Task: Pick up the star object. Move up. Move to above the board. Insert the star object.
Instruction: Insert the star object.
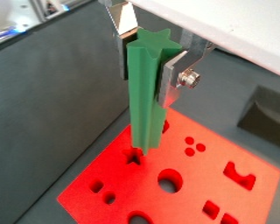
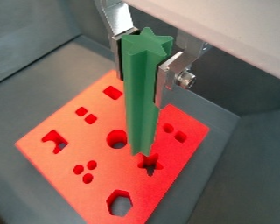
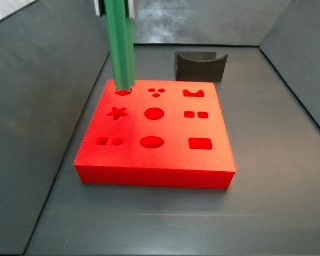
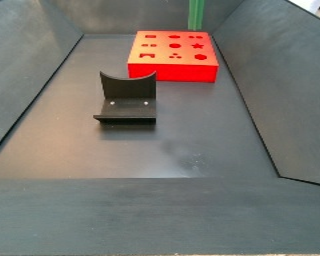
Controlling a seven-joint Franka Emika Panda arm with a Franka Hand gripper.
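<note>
My gripper [image 1: 146,66] is shut on the star object [image 1: 143,96], a tall green peg with a star-shaped end, held upright between the silver fingers [image 1: 168,77]. The same grip shows in a wrist view [image 2: 143,66]. The peg's lower end hangs a little above the board [image 1: 201,188], a flat red block with shaped holes, close over its star hole [image 2: 150,163]. In a side view the peg [image 3: 119,45] hangs over the board's far left part [image 3: 176,150], above the star hole [image 3: 119,113]. In a side view only the peg's lower part [image 4: 196,12] shows above the board [image 4: 174,68]; the gripper itself is out of frame there.
A dark grey curved holder [image 3: 199,66] stands on the floor beyond the board; it also shows in a side view [image 4: 127,100]. Sloping grey bin walls [image 4: 29,90] enclose the floor on all sides.
</note>
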